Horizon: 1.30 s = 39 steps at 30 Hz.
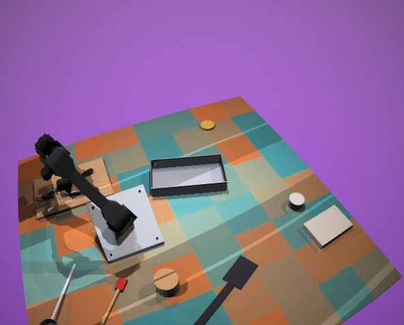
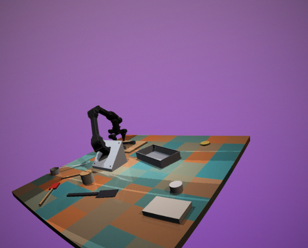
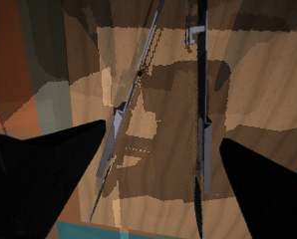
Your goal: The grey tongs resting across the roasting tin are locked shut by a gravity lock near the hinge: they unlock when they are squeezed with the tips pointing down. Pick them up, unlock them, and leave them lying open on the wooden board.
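Observation:
The grey tongs (image 3: 207,159) are spread in a V over the wooden board (image 1: 99,164) (image 2: 141,145) (image 3: 283,80), their two arms well apart in the wrist view. They look to be resting on the board; the arm hides part of them in the top view. My gripper (image 3: 162,134) is open wide, one finger outside each tong arm. The left fingertip is very near the left arm, and a small gap shows at the right one. The hinge is not clearly visible. The roasting tin (image 1: 188,190) (image 2: 170,160) has nothing across it.
Beside the tin is the robot's grey base plate (image 1: 142,217). A wooden-topped cylinder (image 1: 166,279), a red-headed spatula (image 1: 120,284), a dark turner (image 1: 240,271), a white-topped cylinder (image 1: 296,199), a pale block (image 1: 327,225) and a yellow disc (image 1: 207,124) stand or lie farther off.

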Motion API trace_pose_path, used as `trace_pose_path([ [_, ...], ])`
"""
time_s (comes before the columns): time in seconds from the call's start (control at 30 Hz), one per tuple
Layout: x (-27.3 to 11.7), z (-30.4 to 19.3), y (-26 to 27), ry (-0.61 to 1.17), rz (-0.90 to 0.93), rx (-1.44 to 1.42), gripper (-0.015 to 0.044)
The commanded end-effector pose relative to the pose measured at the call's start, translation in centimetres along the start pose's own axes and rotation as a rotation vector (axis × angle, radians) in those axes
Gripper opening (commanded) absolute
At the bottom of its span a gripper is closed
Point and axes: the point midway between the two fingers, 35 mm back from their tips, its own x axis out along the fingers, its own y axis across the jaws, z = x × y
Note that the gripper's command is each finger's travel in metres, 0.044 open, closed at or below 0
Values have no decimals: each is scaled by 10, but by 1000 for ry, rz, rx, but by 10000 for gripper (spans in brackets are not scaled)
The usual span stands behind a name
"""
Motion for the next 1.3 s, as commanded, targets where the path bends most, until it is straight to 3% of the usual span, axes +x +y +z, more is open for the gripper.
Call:
trace_pose_path([
  [0.0, -20, 27, -10, -18, -29, -14, 440],
  [0.43, -109, 143, 5, -79, -102, -77, 440],
  [1.27, -108, 143, 6, -76, -96, -74, 440],
])
